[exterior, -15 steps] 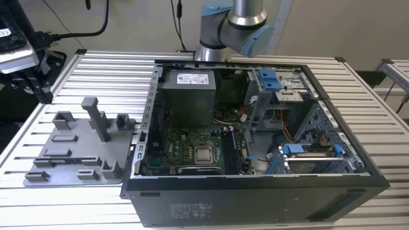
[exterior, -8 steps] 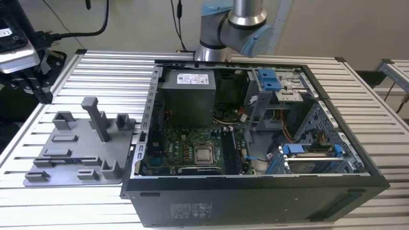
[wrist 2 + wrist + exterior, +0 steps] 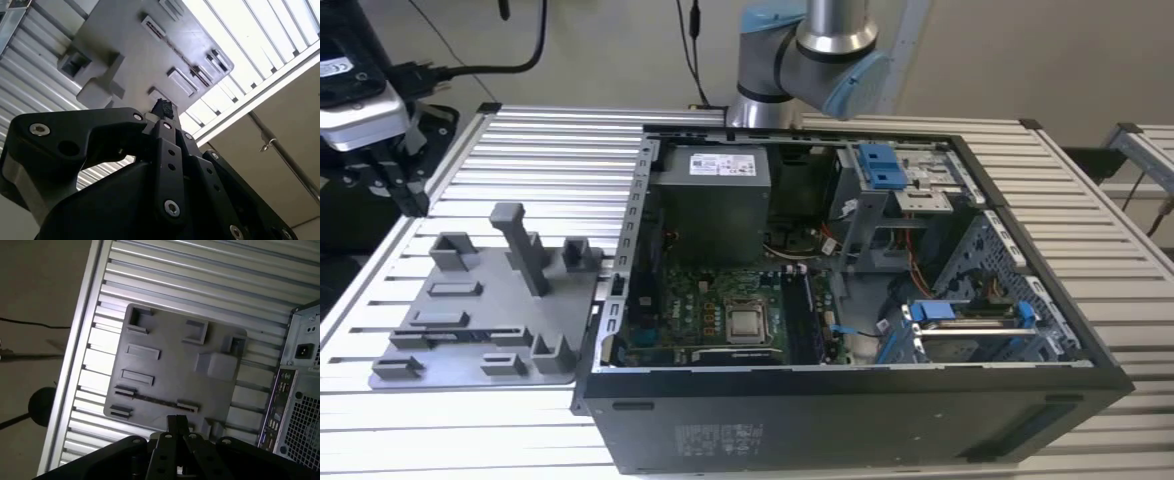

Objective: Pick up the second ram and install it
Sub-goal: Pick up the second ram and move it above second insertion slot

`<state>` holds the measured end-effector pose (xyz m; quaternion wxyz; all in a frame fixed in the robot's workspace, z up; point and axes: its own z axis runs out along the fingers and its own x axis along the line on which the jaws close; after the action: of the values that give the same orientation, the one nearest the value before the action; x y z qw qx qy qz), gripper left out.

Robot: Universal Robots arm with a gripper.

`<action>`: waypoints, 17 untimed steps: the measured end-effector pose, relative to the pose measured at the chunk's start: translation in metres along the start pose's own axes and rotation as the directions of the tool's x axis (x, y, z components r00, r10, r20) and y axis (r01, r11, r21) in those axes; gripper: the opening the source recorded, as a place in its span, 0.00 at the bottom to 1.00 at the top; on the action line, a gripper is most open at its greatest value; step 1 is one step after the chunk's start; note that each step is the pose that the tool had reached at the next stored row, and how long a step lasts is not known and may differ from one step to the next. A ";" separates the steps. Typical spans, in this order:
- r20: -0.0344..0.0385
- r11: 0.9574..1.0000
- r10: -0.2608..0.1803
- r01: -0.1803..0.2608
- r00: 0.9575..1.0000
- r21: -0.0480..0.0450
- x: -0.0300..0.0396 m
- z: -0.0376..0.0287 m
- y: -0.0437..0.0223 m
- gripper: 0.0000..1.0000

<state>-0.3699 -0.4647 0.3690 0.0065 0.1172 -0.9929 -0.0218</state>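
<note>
Gripper (image 3: 176, 420) hung above grey holder tray (image 3: 170, 365), fingers closed together. Second ram (image 3: 152, 398) stood on edge in tray, thin dark strip between two clips. Tray lay on slatted surface (image 3: 200, 270), at exterior view's left of open computer case (image 3: 854, 405).

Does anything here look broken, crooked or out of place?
Nothing stands out. The computer case lies open on the slatted table, seemingly on purpose, and the grey holder tray sits flat beside it. No spills or damage show.
</note>
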 end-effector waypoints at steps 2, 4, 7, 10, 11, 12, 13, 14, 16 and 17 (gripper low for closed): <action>-0.001 1.000 -0.016 0.016 1.000 0.000 0.0000 0.0000 0.0000 0.11; -0.001 1.000 -0.028 0.028 1.000 0.000 0.0000 0.0000 0.0000 0.11; -0.002 0.999 -0.043 0.043 0.999 0.001 0.0000 0.0000 0.0000 0.11; -0.003 0.998 -0.068 0.068 0.998 0.001 0.0000 0.0000 0.0001 0.11; -0.004 0.997 -0.080 0.080 0.997 0.001 0.0000 0.0000 0.0001 0.11; -0.004 0.996 -0.092 0.092 0.996 0.001 0.0000 0.0000 0.0001 0.11; -0.005 0.995 -0.103 0.103 0.995 0.001 0.0000 0.0000 0.0001 0.11; -0.005 0.993 -0.115 0.115 0.993 0.001 0.0000 0.0000 0.0000 0.11; -0.006 0.991 -0.137 0.137 0.991 0.001 0.0000 0.0000 0.0000 0.11; -0.007 0.989 -0.147 0.147 0.989 0.001 0.0000 0.0000 0.0000 0.11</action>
<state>-0.3700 -0.4647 0.3689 0.0081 0.1903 -0.9815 -0.0211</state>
